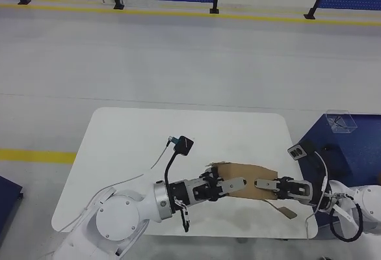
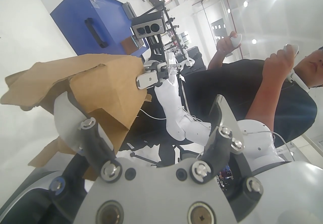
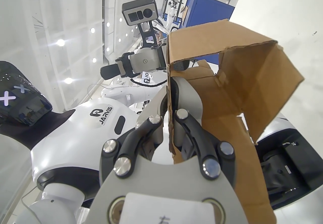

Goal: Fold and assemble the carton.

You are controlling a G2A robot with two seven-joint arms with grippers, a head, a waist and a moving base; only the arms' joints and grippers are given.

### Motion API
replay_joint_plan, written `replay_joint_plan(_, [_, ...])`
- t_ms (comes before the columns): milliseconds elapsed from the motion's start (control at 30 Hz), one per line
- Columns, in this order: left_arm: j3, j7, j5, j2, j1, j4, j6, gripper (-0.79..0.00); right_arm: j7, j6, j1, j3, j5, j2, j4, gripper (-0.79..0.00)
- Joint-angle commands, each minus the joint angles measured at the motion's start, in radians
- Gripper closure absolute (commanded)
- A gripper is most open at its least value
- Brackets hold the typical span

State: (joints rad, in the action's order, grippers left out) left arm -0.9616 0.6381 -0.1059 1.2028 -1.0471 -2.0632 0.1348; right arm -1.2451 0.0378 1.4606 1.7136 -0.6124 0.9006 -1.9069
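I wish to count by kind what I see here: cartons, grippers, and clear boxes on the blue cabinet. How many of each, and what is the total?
Cartons: 1, the brown carton.
Grippers: 2, the left gripper and the right gripper.
Clear boxes: 1, the clear box on the blue cabinet.
Total: 4.

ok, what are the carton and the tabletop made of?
carton: brown cardboard, matte and uncoated, likely corrugated, going by the thick raw cut edges and creased fold lines. table: smooth plain white top with rounded corners; probably laminate or plastic, the look doesn't settle which.
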Motion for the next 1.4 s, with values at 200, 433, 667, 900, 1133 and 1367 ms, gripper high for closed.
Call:
replay_joint_plan(200, [-0.025, 0.001, -0.008, -0.001, -0.014, -0.025, -0.018, -0.785, 0.01, 0.0, -0.012, -0.021, 0.026, -0.002, 0.007, 0.0])
replay_joint_plan(433, [-0.034, 0.001, 0.003, -0.002, -0.031, -0.048, -0.028, -0.785, 0.022, -0.001, -0.015, -0.029, 0.05, -0.004, 0.0, 0.0])
replay_joint_plan(667, [-0.034, 0.013, 0.005, -0.002, -0.04, -0.045, -0.029, -0.785, 0.029, 0.006, -0.003, -0.039, 0.054, -0.004, -0.014, 0.0])
replay_joint_plan(900, [-0.016, 0.019, 0.005, 0.003, -0.033, -0.035, -0.03, -0.785, 0.029, 0.009, 0.006, -0.045, 0.055, -0.006, -0.024, 0.0])
replay_joint_plan(1133, [-0.023, 0.003, 0.012, 0.004, -0.035, -0.047, -0.024, -0.785, 0.017, -0.012, -0.018, -0.036, -0.021, -0.006, 0.037, 0.0])
replay_joint_plan(1367, [-0.11, -0.041, 0.026, -0.007, -0.096, -0.115, -0.047, -0.785, -0.146, -0.111, -0.145, -0.068, -0.295, -0.002, 0.262, 0.0])
